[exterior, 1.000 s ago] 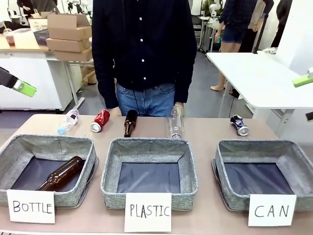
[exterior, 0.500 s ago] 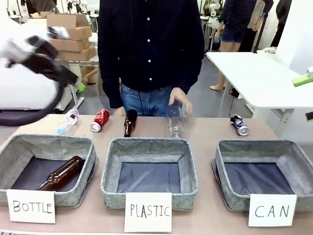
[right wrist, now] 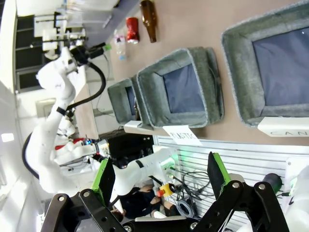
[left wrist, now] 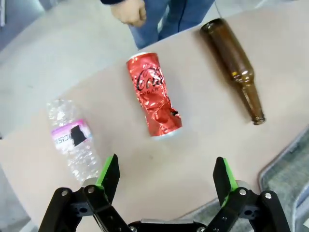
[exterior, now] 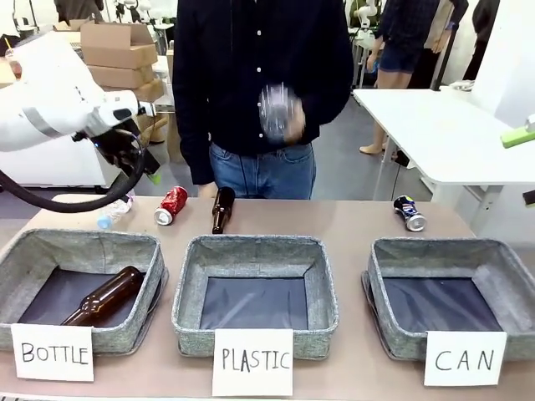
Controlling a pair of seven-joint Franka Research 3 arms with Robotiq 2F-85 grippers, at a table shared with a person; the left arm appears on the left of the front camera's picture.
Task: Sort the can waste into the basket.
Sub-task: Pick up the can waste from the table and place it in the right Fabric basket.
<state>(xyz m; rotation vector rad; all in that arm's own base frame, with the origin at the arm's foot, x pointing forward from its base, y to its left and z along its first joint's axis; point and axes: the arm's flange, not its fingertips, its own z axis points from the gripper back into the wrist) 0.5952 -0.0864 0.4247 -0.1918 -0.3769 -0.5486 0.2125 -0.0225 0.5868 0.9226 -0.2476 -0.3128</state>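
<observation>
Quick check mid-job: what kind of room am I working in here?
Probably a robotics lab set up for waste sorting: three hand-labelled bins on the table, cardboard boxes stacked behind, cables and a stop button by the rig.

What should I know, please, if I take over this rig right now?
The left hand is open and holds nothing; it is aimed at the red can without touching it.
The right hand is open and holds nothing, raised off to the right.
The dark can lies on the table behind the CAN basket.
Done: no can is binned yet.
Left: both cans go into the CAN basket.
</observation>
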